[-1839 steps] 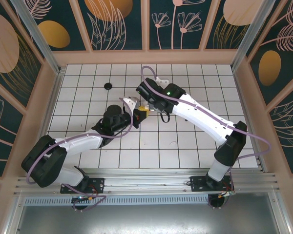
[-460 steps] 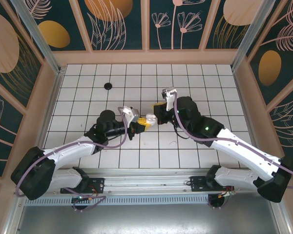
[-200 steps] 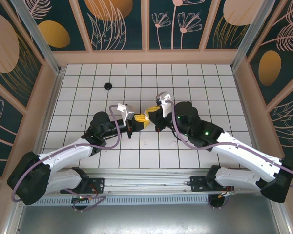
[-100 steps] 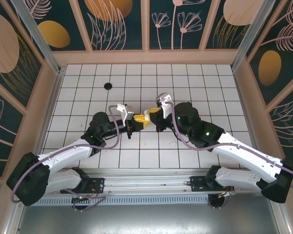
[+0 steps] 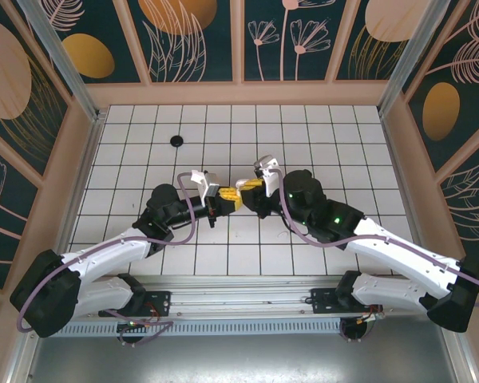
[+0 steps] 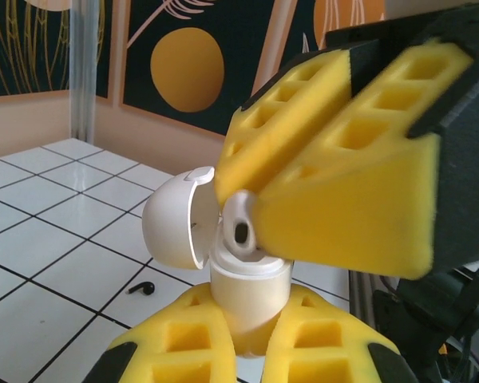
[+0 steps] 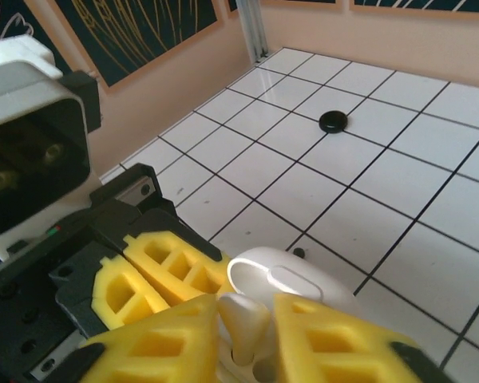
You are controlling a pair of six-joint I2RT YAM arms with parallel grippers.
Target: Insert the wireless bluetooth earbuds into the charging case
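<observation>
Change: right gripper (image 5: 246, 188) now meets left gripper (image 5: 222, 196) mid-table; 2.3 s ago they stood apart.
Left gripper: clamped on charging case (image 6: 251, 291), lid open, held clear of the tiles.
Right gripper: letting go of small white earbud (image 6: 241, 227) at the case mouth.
Loose: black earbud (image 6: 142, 288) on the tile below.
Meaning: insertion likely under way, nothing seated.

Robot lab enclosure: white tiled floor (image 5: 319, 128), botanical-print wall panels (image 5: 191, 40), aluminium frame (image 5: 239, 307).
</observation>
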